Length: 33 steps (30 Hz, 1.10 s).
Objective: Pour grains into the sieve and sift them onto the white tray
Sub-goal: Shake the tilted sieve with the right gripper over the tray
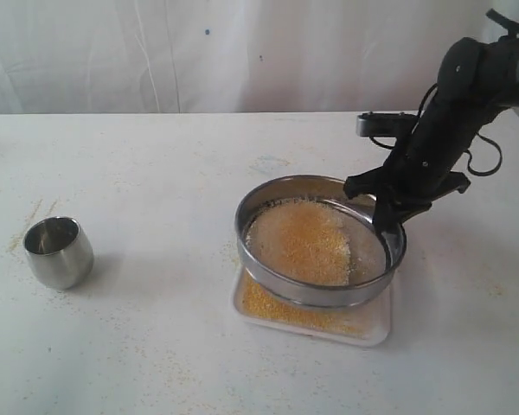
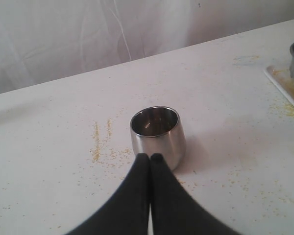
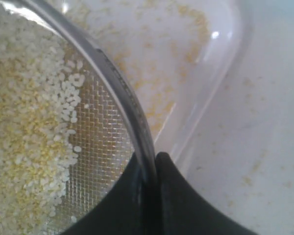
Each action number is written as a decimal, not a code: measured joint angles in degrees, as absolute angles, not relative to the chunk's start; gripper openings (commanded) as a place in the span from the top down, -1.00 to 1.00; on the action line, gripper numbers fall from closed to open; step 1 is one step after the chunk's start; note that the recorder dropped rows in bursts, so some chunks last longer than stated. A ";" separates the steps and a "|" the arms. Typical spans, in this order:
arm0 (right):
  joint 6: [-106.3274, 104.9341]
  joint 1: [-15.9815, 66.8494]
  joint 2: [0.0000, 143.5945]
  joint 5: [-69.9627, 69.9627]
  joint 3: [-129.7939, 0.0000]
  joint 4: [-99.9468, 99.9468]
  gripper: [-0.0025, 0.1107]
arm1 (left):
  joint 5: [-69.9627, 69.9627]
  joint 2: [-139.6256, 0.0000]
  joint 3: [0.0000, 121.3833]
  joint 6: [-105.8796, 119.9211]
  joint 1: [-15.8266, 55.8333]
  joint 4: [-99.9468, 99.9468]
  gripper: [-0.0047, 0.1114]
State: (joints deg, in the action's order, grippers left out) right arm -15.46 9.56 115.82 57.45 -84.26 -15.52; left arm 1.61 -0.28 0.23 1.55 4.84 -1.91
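Steel sieve [image 1: 311, 296]: round and shallow, clamped at its rim [image 3: 118, 83] by my right pincer [image 3: 154, 164]. It lies over the tray, and I cannot tell whether it rests there or hangs just clear.
Right pincer: closed on the rim, one finger [image 3: 115, 205] inside against the mesh [image 3: 105, 142], the other outside. The rim runs between the two tips.
Grains [image 1: 304, 242]: a golden-yellow heap on the mesh, spread away from my right pincer. Right by the inner finger the mesh is bare. Up close, paler and larger kernels mix with the yellow ones.
Tray [image 1: 374, 327]: white with rounded corners, beneath the sieve and beneath my right pincer. A thin golden layer covers the strip that shows past the rim on the side away from the pincer.
Left pincer [image 2: 150, 157]: fingers pressed together, nothing between them.
Cup [image 2: 157, 134]: small, steel, upright with its mouth up, straight ahead of my left pincer's tips. It is far from my right pincer, across the desk from the sieve.
Desk [image 1: 156, 164]: white, with loose yellow grains scattered round the cup and beside the tray.
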 measured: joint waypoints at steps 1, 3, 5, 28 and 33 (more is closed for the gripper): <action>-16.74 9.56 115.82 57.46 -84.26 -15.64 0.96 | 1.61 -0.28 0.23 1.55 4.84 -1.91 0.92; -14.33 9.94 115.82 56.85 -84.26 -12.71 0.96 | 1.61 -0.28 0.23 1.55 4.84 -1.91 0.92; -9.52 9.67 115.82 55.88 -84.51 -9.54 0.96 | 1.61 -0.28 0.23 1.55 4.84 -1.91 0.92; -12.41 7.63 120.99 62.17 -97.34 -10.90 0.96 | 1.61 -0.28 0.23 1.55 4.84 -1.91 0.92; -5.69 7.50 122.57 61.81 -100.49 -6.81 0.96 | 1.61 -0.28 0.23 1.55 4.84 -1.91 0.92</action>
